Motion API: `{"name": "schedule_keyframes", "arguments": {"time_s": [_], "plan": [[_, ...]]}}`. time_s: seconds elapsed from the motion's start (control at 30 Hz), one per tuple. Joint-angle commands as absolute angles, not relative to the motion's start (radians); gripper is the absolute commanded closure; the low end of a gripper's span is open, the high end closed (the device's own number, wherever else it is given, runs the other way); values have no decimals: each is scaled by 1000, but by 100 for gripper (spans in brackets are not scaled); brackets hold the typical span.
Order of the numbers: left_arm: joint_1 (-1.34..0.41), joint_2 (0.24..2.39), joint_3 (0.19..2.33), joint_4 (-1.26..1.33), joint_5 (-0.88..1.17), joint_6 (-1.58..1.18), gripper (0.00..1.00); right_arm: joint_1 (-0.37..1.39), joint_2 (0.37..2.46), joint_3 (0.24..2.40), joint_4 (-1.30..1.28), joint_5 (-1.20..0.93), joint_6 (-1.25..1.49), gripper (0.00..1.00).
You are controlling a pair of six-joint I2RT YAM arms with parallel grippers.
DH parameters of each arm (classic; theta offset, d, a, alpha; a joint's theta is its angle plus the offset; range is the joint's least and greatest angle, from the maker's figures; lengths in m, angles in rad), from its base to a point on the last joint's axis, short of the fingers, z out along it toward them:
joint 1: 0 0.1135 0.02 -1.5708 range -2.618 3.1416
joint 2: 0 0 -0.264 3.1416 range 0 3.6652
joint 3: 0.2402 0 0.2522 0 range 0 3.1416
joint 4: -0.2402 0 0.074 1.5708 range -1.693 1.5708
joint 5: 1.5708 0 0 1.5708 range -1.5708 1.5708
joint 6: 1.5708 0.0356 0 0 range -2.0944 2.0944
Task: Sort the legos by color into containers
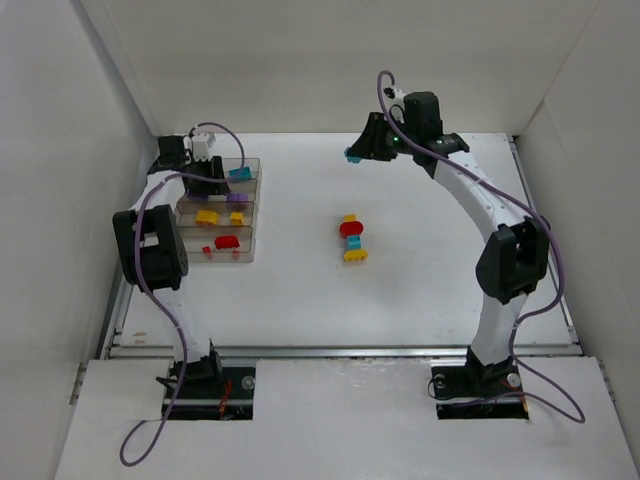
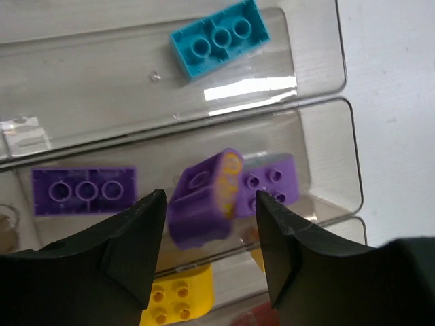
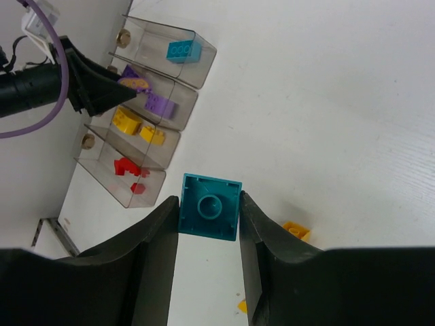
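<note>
My left gripper (image 2: pixel 211 198) hangs open over the clear four-compartment organizer (image 1: pixel 251 236). A blurred purple brick with a yellow patch (image 2: pixel 202 204) is loose between its fingers, above the second compartment, where two more purple legos (image 2: pixel 84 190) lie. A teal brick (image 2: pixel 219 38) lies in the far compartment, and yellow (image 2: pixel 178 299) and red ones fill the nearer two. My right gripper (image 3: pixel 209 199) is raised over the back of the table, shut on a square teal brick (image 3: pixel 209 206), also seen from above (image 1: pixel 352 156).
A small cluster of loose legos, red (image 1: pixel 350 228), teal and yellow (image 1: pixel 355 255), lies mid-table. A yellow brick (image 3: pixel 297 231) shows below the right gripper. White walls enclose the table on the left, the back and the right.
</note>
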State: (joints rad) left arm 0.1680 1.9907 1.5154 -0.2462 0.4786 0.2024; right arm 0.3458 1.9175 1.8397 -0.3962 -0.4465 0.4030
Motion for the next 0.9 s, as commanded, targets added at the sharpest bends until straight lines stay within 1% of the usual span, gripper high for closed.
{"name": "schedule_keyframes", "arguments": {"time_s": [0.0,0.07,0.1,0.17,0.23,0.37,0.5,0.6,0.63,0.73,0.8,0.87], "plan": [[181,1993,1614,-271,469,212,47,339,1913,1890,-387,-479,397,100],[181,1993,1624,-272,450,225,40,339,1913,1890,-387,-479,407,100],[181,1984,1624,-272,449,236,32,339,1913,1890,-387,-479,407,100],[181,1983,1624,-272,404,252,22,339,1902,1872,-377,-469,416,100],[181,1973,1624,-272,374,261,20,339,1892,1862,-368,-469,416,100],[181,1941,1624,-258,318,287,20,339,1881,1841,-357,-460,425,100],[167,1878,1606,-230,305,340,22,339,1862,1832,-357,-449,425,100],[117,1793,1574,-218,351,429,24,348,1853,1832,-357,-463,397,100],[103,1766,1540,-206,406,454,24,348,1853,1832,-357,-477,397,100],[28,1668,1500,-206,478,544,24,348,1830,1821,-357,-503,388,100],[-39,1641,1500,-248,541,586,21,348,1819,1821,-345,-526,388,100],[-86,1629,1549,-333,618,669,15,348,1804,1821,-312,-548,388,100]]}}
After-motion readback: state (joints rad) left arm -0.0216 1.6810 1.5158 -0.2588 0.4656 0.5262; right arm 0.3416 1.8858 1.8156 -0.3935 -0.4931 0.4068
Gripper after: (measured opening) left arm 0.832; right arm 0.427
